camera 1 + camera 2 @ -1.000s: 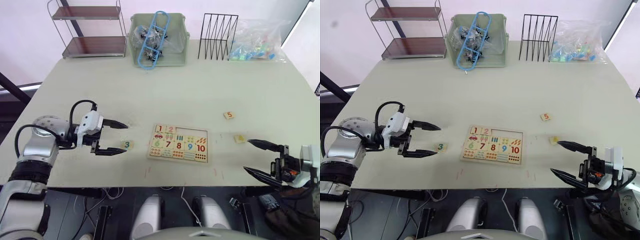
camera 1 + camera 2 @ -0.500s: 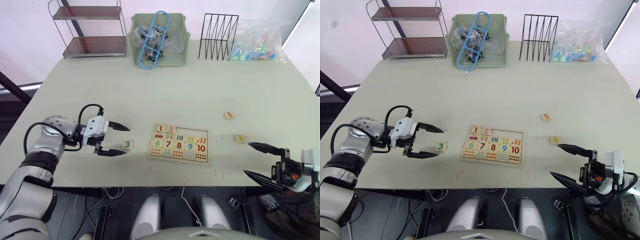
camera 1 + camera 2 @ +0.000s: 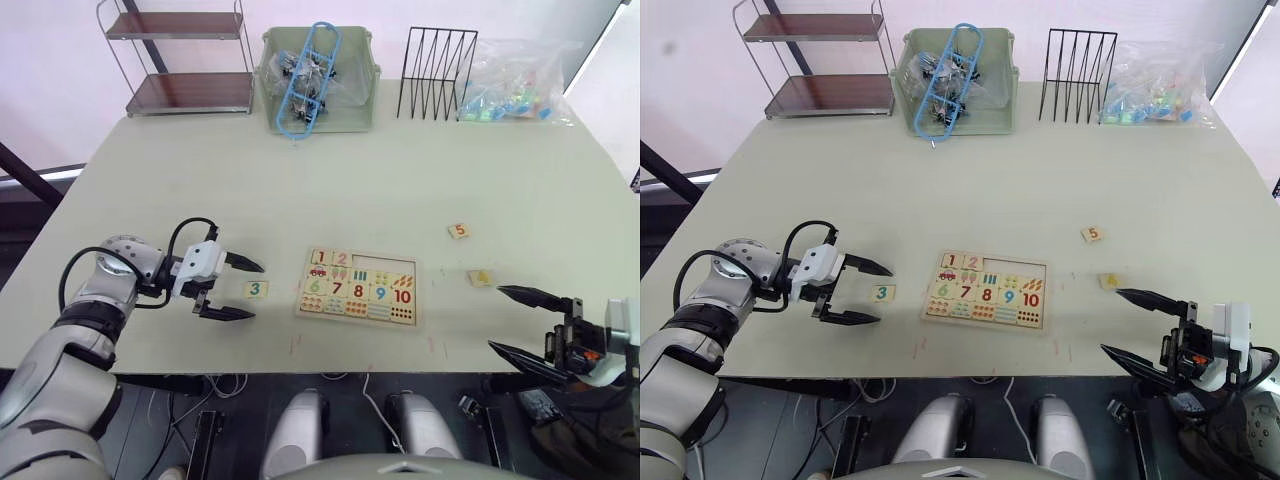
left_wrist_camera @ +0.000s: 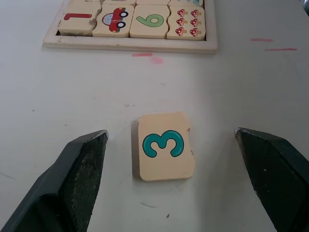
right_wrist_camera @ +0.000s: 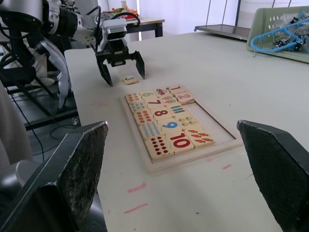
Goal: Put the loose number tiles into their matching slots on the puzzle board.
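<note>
1. Left gripper (image 3: 236, 290) low over the table (image 3: 400, 170), fingers (image 4: 82, 164) spread wide, nothing held, flanking the 3 tile (image 3: 256, 289) without touching.
2. 3 tile flat on the table, just left of the board (image 3: 357, 286).
3. Board near the front edge; 1 and 2 seated in the top row, three slots (image 3: 385, 267) beside them bare.
4. 5 tile (image 3: 458, 231) and 4 tile (image 3: 480, 277) loose on the table right of the board.
5. Right gripper (image 3: 520, 322) off the front right corner, fingers (image 5: 72, 174) wide apart, empty.
</note>
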You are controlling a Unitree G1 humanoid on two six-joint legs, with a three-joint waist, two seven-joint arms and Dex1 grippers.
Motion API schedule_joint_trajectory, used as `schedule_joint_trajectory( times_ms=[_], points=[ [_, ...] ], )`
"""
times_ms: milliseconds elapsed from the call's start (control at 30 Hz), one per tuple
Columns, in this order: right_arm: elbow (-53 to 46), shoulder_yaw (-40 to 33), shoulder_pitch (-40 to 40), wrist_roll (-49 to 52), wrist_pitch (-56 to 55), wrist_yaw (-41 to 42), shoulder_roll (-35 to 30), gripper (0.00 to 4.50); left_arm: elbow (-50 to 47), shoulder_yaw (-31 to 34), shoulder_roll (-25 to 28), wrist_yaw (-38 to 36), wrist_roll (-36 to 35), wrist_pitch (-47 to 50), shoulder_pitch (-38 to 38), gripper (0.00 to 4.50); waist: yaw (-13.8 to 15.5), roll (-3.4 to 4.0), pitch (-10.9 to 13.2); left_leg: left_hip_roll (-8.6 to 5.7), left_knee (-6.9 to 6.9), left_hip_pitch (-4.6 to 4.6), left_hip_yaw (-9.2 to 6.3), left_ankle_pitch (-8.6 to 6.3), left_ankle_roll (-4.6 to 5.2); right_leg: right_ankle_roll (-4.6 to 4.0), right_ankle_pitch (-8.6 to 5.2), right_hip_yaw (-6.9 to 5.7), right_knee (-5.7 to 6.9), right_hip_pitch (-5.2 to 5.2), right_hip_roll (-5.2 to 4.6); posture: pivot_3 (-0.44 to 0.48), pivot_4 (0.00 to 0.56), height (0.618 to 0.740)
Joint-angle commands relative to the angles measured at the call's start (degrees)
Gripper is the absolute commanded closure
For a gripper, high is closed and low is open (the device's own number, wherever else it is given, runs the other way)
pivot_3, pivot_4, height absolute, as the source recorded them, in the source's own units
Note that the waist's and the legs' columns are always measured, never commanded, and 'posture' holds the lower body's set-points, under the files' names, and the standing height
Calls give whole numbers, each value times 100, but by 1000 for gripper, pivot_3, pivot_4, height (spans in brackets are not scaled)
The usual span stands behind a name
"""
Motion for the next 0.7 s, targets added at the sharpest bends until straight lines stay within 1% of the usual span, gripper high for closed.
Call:
schedule_joint_trajectory(
  times_ms=[33, 100, 133, 233, 267, 300, 467, 700],
  points=[
    [-267, -177, 7, 141, 29, -50, -85, 0, 88, -127, 123, -177, -100, 27, -31, 687, 0, 0, 0, 0, 0, 0, 0, 0, 0, 0, 0, 0, 0, 0, 0, 0, 150, 740],
    [-288, -176, 3, 142, 46, -69, -90, 0, 61, -219, 168, -177, -164, 61, 53, 1535, 0, 0, 0, 0, 0, 0, 1, 0, 0, 0, 0, 1, 1, 0, 0, 0, 150, 740],
    [-294, -177, -1, 142, 50, -78, -90, 0, 47, -246, 182, -177, -184, 68, 90, 1678, 0, 0, 0, 0, 0, 0, 1, 0, 0, 0, 0, 1, 1, 0, 0, 0, 150, 740],
    [-346, -188, -2, 155, 92, -123, -100, 0, 71, -262, 197, -177, -197, 10, 137, 3186, -1, 0, 0, 1, 1, 2, 0, 0, 0, 0, 0, 1, 4, 0, 0, 0, 150, 740],
    [-355, -191, 0, 156, 109, -132, -104, 0, 99, -262, 195, -177, -189, -5, 140, 3451, -3, 0, 0, 1, 1, 2, 0, 0, 0, 0, 0, 1, 5, 0, 0, 0, 150, 740],
    [-361, -190, 2, 150, 119, -139, -104, 0, 121, -265, 195, -177, -180, -17, 143, 3546, -3, 0, 0, 1, 1, 2, 0, 0, 0, 0, 0, 1, 5, 0, 0, 0, 150, 740],
    [-355, -153, -26, 121, 135, -161, -92, 0, 172, -211, 184, -177, -158, -44, 134, 3545, -6, 0, -1, 1, 1, 3, 0, 0, 0, 0, 0, 1, 5, 0, 0, 0, 150, 740],
    [-415, -70, -42, 126, 165, -219, -42, 0, -123, -131, 268, -177, -321, 57, 135, 3545, -6, 0, 0, 2, 1, 3, 0, 0, 0, 0, 0, 1, 5, 0, 1, 0, 150, 740]
  ],
)
